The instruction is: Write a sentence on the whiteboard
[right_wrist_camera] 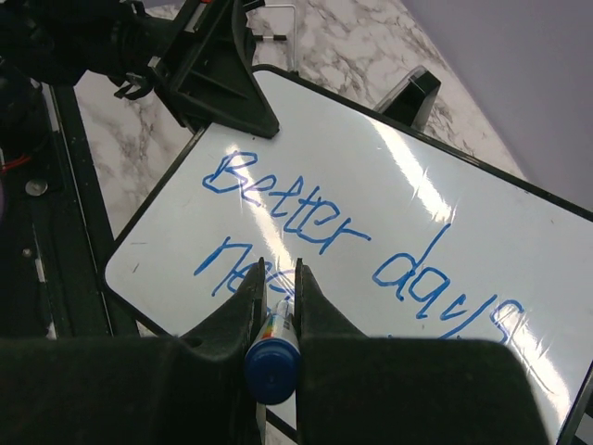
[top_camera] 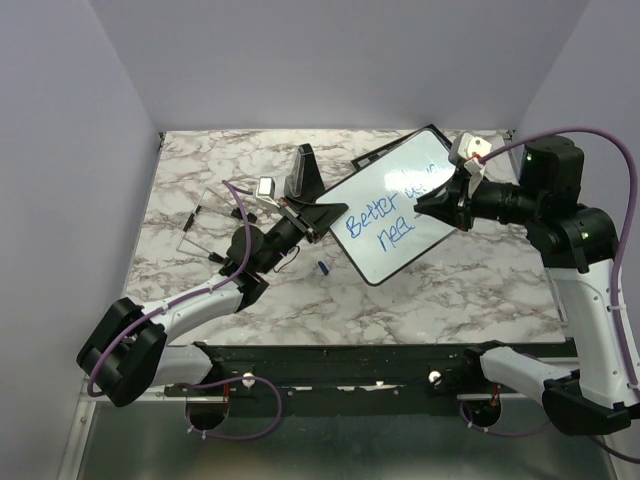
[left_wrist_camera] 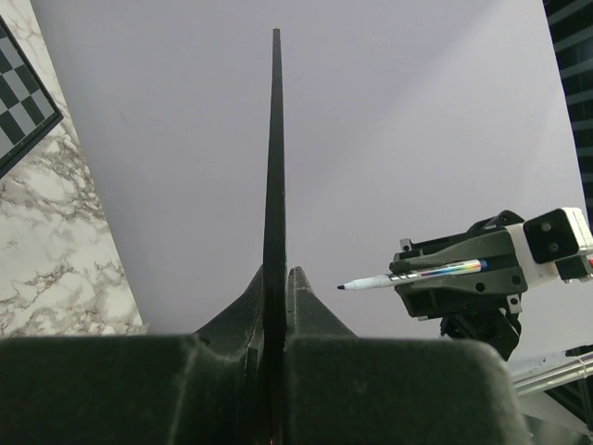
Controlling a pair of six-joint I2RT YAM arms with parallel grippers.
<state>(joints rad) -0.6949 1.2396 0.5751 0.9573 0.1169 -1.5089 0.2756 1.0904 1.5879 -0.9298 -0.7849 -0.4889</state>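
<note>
Right gripper (right_wrist_camera: 278,271) tight on marker (right_wrist_camera: 272,369), left gripper (left_wrist_camera: 276,283) tight on whiteboard (right_wrist_camera: 371,185) rim, chessboard (left_wrist_camera: 20,104) nearby.

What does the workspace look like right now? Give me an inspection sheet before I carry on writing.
Surface: marble table, no spills seen.
Job's things: whiteboard lies askew; sentence reads "Better days nea", last word unfinished.
Clutter: blue cap loose on the table; metal wire stand at left; chessboard at the edge of the left wrist view.
Grippers: left gripper shut on the whiteboard's edge; right gripper shut on the marker, tip sticking out past its fingers.
Cables: purple cables run along both arms, none across the whiteboard.
Surroundings: lavender walls; nothing else seen.
</note>
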